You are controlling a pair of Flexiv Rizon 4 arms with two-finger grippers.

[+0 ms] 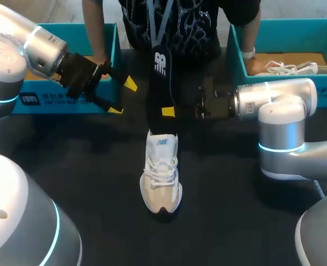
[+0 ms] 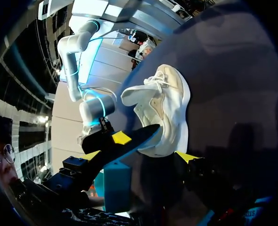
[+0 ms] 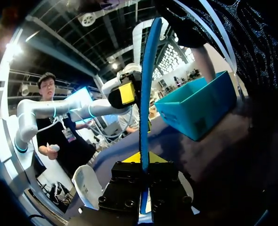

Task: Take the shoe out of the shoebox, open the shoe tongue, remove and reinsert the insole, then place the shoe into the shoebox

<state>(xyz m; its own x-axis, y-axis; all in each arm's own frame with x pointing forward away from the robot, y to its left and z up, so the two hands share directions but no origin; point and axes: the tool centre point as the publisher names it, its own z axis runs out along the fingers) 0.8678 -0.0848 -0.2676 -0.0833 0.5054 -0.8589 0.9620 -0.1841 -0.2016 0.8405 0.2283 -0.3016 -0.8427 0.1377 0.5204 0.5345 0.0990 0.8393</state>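
We have the shoe (image 1: 162,176) unboxed; right gripper (image 1: 169,111) clamps the freed insole (image 1: 160,83); left gripper (image 1: 122,97) fingers stand apart; reinserting and boxing remain.

The insole (image 1: 159,83), pinched in the right gripper (image 1: 169,112), stands over the heel of the shoe (image 1: 161,174) and bars that way in. Bare table (image 1: 97,166) lies open between the spread left gripper (image 1: 122,97) and the shoe. A person's hand (image 1: 101,66) seems to crowd the left shoebox (image 1: 69,102).

Silver-white rounded left arm (image 1: 19,44) and right arm (image 1: 280,105), cyan rings glowing at joints; black left gripper (image 1: 122,97) shows yellow tips.
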